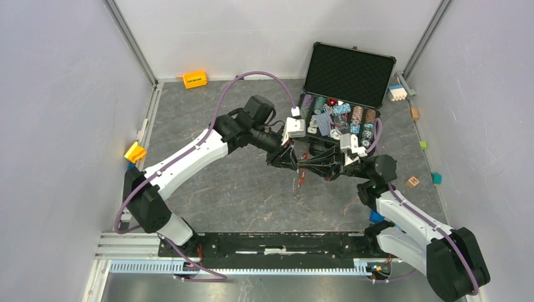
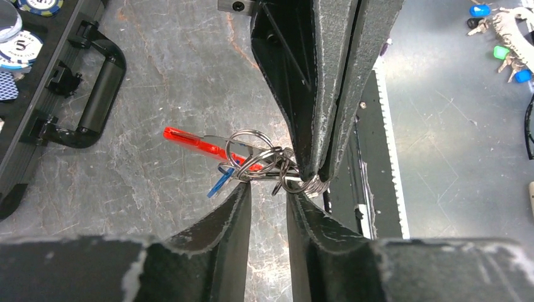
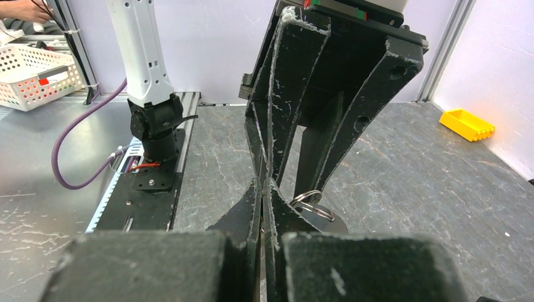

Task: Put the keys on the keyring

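Observation:
The keyring (image 2: 252, 154) is a bunch of silver rings hanging above the table between both grippers, with its red fob (image 2: 189, 139) sticking out to the back. A small blue tag (image 2: 219, 182) dangles from the bunch, and I cannot tell the keys apart in the tangle. My right gripper (image 2: 318, 173) comes in level from the right, shut on a coiled ring at the bunch's right side. My left gripper (image 2: 269, 192) is open just below the rings, its fingertips at the bunch and nothing between the pads. In the top view the keyring (image 1: 298, 181) hangs below the two meeting grippers.
An open black case (image 1: 343, 94) of poker chips stands behind the grippers, its handle (image 2: 101, 94) on its front side. An orange block (image 1: 194, 79) lies at the back wall, a yellow block (image 1: 135, 152) at the left wall, and small blocks (image 1: 412, 182) on the right.

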Tool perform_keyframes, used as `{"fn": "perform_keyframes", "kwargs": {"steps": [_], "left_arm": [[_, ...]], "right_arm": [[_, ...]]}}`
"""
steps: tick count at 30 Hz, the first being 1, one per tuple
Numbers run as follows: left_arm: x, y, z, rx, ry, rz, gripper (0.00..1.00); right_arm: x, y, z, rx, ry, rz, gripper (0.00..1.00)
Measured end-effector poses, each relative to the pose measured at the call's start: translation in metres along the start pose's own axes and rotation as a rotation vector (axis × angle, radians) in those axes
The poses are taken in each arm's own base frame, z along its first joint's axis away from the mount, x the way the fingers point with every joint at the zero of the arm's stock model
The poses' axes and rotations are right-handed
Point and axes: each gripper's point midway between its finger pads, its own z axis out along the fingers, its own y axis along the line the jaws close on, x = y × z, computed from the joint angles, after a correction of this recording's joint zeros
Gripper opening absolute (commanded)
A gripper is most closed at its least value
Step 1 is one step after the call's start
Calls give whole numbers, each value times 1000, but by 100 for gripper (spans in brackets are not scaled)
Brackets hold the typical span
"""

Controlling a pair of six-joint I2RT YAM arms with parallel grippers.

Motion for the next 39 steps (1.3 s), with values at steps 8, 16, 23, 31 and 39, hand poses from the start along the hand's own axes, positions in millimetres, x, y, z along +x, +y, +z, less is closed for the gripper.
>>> {"fn": "perform_keyframes", "kwargs": {"steps": [8,16,23,31,39], "left_arm": [[-10,-3,-12,-37,-9,122,63],[-28,-17,-32,-61,-56,326,62],[-4,-14,-26,-48,-13,355,57],[2,-26,-30,-26,-18,384,50],[12,-28,-25,6,-11,366,49]], "right_arm": [[5,1,1,-5,14,18,0],[8,4,1,-13,17,62,0],[7,5,1,-17,13,74,0],[6,5,1,-20,7,78,0],[6,5,2,-20,6,84,0]]}}
